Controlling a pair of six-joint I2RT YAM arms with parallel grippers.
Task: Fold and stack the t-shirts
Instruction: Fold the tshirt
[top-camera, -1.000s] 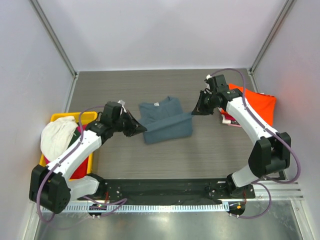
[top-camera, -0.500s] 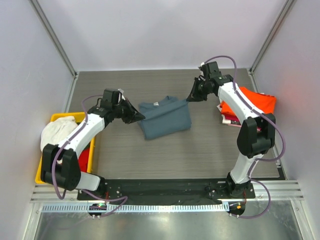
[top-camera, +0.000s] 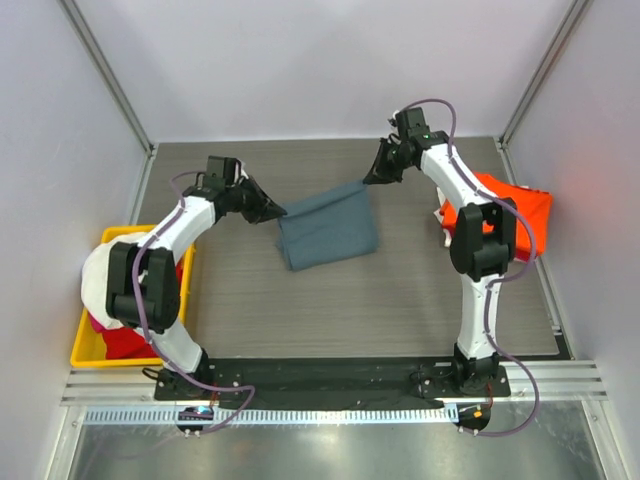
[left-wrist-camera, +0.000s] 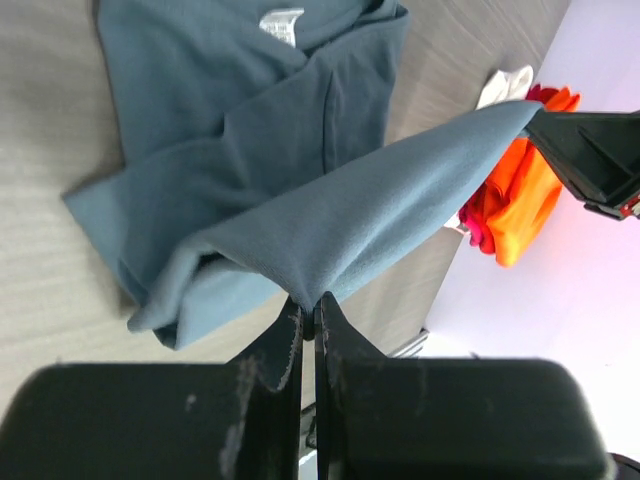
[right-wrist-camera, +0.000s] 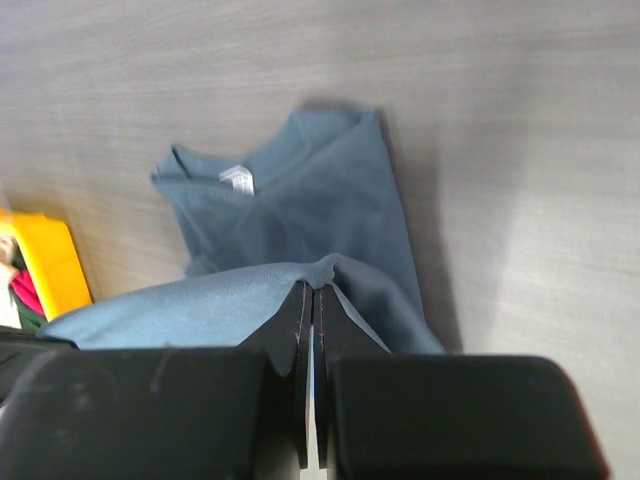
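You have both grippers clamped on the slate blue-grey t-shirt (top-camera: 330, 232): the left gripper (top-camera: 274, 212) at one end of its far edge, the right gripper (top-camera: 372, 179) at the other, with that edge taut between them. The rest drapes onto the grey table (top-camera: 400, 300). An orange t-shirt (top-camera: 515, 215) lies by the right wall, and the yellow bin (top-camera: 80, 350) at left holds a white t-shirt (top-camera: 100, 275) and a red t-shirt (top-camera: 122, 340).

T-shirt (top-camera: 330, 235) centre; bin (top-camera: 90, 357) left; stack (top-camera: 515, 215) right.

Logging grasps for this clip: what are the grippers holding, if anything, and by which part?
The blue-grey t-shirt. The left gripper pinches one end of its raised edge, the right gripper the other, the edge stretched between them.
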